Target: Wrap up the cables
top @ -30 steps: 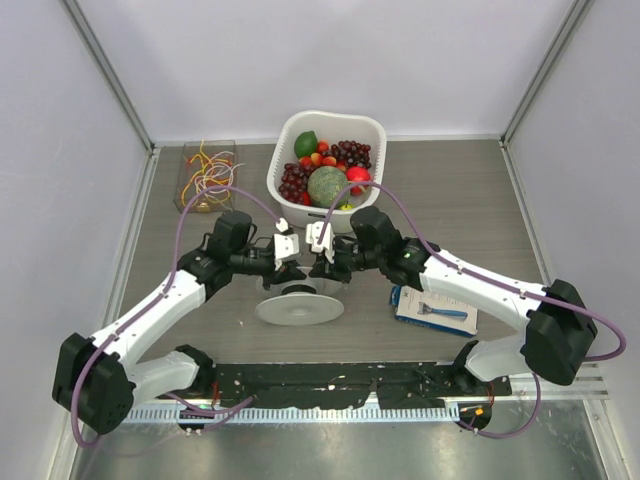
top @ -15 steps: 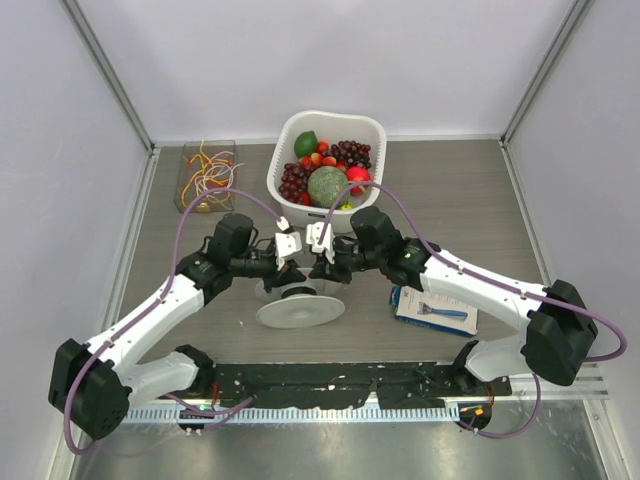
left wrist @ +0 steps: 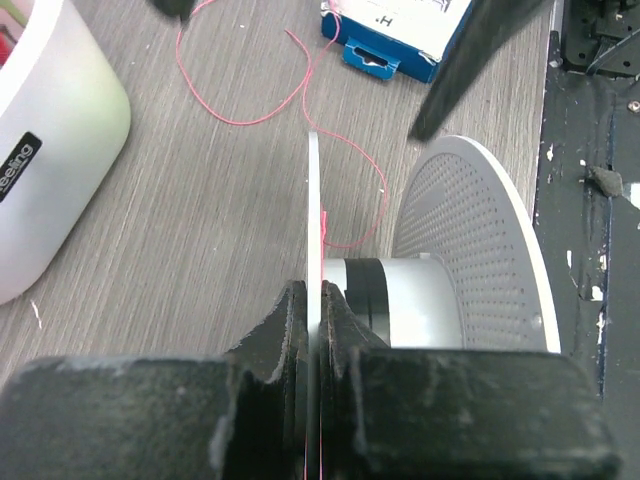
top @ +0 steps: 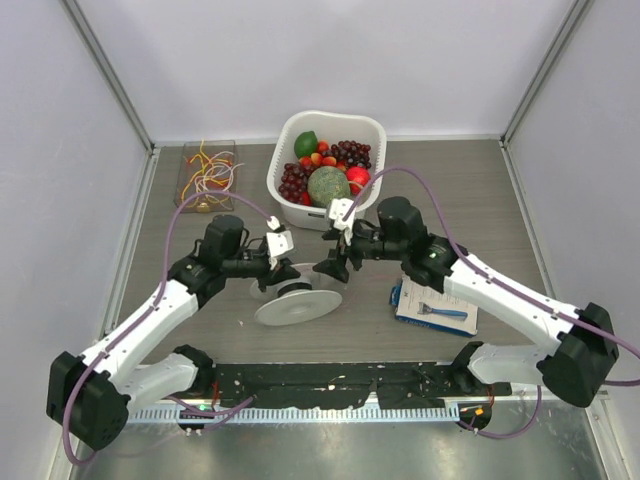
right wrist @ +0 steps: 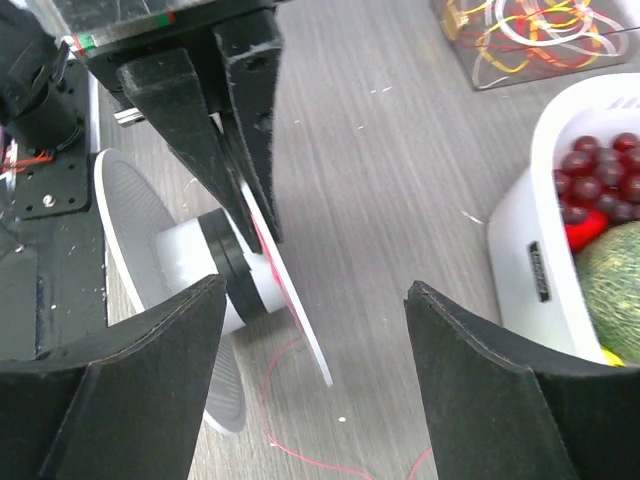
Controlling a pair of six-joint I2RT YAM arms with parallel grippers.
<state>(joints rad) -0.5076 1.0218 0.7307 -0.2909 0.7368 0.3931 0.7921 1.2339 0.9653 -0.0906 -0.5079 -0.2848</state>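
Winding looks under way: left gripper (left wrist: 312, 295) is clamped shut on one flange of the spool (left wrist: 372, 288), and a red cable (left wrist: 245, 122) trails from its hub across the grey wood-grain table (top: 480, 190). Right gripper (right wrist: 315, 300) hovers spread wide and empty; it likely must catch that strand next. Spare cables (top: 207, 172) sit in a clear box (top: 188, 198) back left, with white walls (top: 330, 60) around.

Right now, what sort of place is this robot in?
Probably a lab test cell: plain white walls enclose the table, the left arm and right arm are mounted at its near edge, and a basket holds fruit.
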